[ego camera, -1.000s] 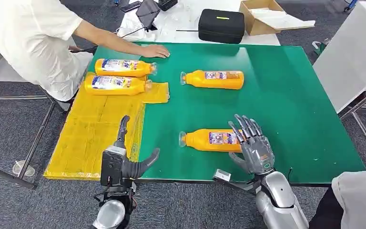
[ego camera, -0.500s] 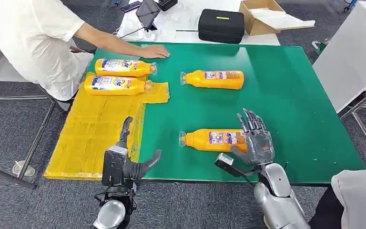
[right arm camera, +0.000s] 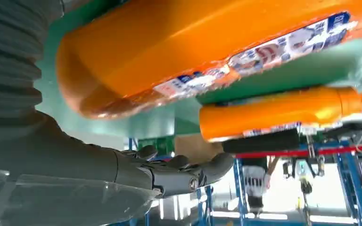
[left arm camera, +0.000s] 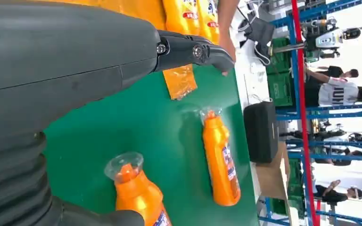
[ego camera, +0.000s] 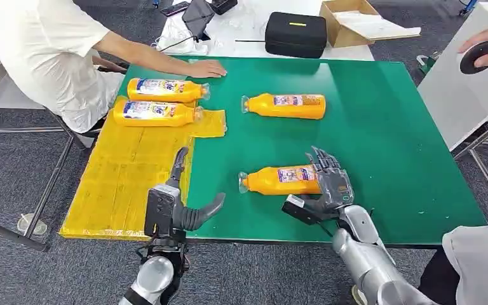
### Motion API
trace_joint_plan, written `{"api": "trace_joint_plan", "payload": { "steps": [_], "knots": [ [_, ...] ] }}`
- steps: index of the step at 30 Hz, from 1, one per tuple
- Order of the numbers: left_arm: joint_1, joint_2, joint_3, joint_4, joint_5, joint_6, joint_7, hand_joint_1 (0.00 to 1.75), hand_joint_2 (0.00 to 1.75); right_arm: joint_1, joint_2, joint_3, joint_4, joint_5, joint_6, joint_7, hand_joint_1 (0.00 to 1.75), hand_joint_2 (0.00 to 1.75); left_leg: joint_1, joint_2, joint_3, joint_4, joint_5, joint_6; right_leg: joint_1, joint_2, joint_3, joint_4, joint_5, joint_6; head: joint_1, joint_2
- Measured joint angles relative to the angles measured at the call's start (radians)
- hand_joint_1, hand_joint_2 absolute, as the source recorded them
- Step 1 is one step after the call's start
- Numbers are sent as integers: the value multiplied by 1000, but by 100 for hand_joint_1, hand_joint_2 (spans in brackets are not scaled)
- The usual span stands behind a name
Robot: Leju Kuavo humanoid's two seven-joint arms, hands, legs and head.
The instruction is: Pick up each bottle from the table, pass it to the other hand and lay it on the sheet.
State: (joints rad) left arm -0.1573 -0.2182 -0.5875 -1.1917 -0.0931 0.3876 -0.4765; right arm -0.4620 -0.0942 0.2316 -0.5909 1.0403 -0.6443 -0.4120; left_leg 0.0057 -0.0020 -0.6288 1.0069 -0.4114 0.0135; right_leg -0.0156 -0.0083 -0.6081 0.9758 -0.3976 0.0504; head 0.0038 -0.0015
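Fingers [ego camera: 328, 166] of right hand [ego camera: 332, 186], now lower, spread around nearest orange bottle [ego camera: 279, 180] on green tabletop [ego camera: 381, 127]; grasp imminent, not closed.

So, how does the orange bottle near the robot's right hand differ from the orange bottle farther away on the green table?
The near bottle has the right hand at its base end; the far bottle lies untouched. The near bottle lies slightly slanted, while the far bottle lies nearly parallel to the table's far edge. Both are orange, labelled, lying on their sides, caps pointing toward the yellow sheet.
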Motion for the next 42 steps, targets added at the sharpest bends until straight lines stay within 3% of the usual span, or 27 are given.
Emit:
{"api": "trace_joint_plan", "payload": {
  "steps": [12,13,14,15,24,42],
  "knots": [
    [-21,-6,-8,30,12,-2,-6,0,175,-42,14,0,96,-43,85,-16,0,175,0,0,0,0,0,0,0,0,0,0,0,0,0,0],
    [-24,-7,-11,33,16,-3,-7,0,175,-50,14,0,108,-43,109,-10,138,175,0,0,0,0,0,0,0,0,0,0,0,0,0,0],
    [-27,-8,-16,36,19,-7,-8,0,175,-57,14,0,118,-43,130,-5,168,175,0,0,1,0,0,0,0,0,0,0,0,0,0,0],
    [-29,-8,-19,37,19,-9,-8,0,175,-65,14,0,126,-42,150,1,175,175,0,0,1,0,0,0,0,0,0,0,0,0,0,0],
    [-40,-8,-31,45,21,-18,-10,0,175,-123,4,21,170,-10,270,44,175,175,0,3,8,0,0,1,0,1,7,-1,0,0,0,0],
    [-41,-8,-39,45,22,-18,-10,0,175,-138,0,33,184,-8,276,46,175,175,0,3,11,0,1,2,-1,1,10,-1,1,1,0,0]
  ]
}}
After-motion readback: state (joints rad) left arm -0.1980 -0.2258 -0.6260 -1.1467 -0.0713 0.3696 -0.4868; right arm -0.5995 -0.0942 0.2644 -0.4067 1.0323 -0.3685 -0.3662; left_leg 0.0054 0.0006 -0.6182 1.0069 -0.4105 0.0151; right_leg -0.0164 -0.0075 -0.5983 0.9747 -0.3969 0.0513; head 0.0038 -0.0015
